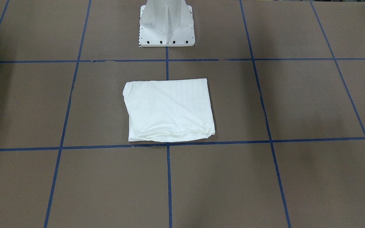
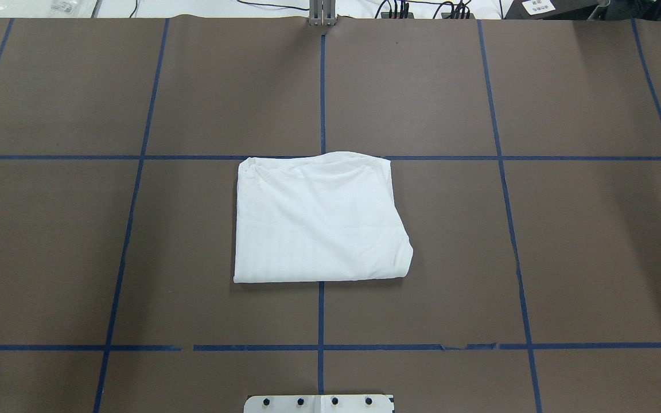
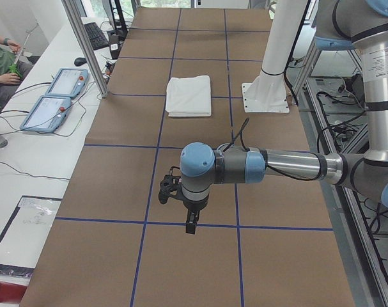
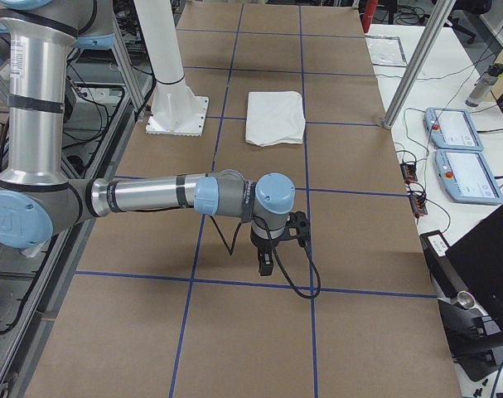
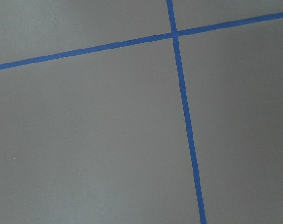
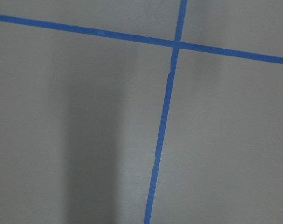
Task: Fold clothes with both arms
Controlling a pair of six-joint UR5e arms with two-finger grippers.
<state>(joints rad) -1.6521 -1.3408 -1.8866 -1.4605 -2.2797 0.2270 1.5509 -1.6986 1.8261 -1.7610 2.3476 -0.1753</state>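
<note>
Brown paper table (image 2: 451, 241) with a blue tape (image 2: 322, 310) grid, white pedestal (image 1: 166, 28) at the robot side. Shirt (image 2: 319, 221) lies flat at table centre, folded into a compact rectangle of several layers. It straddles the centre tape line, just in front of the pedestal and apart from it. In the overhead view its far edge touches a cross line and its near right corner bulges out a bit. Nothing is touching the shirt.

Left arm (image 3: 277, 165) reaches out high over the table's left end, well apart from the shirt (image 3: 188, 96). Left gripper (image 3: 189, 220) points down over bare paper near a tape line; can't tell if its fingers are spread or together. Right arm (image 4: 143, 197) does the same at the right end. Right gripper (image 4: 266, 264) points down beside a tape line, finger state can't be told either. Both wrist views show only paper and a tape crossing.

Two tablets (image 3: 53, 96) sit on the white bench beyond the table, with a person's arm (image 3: 2, 61) at that bench's far left.
</note>
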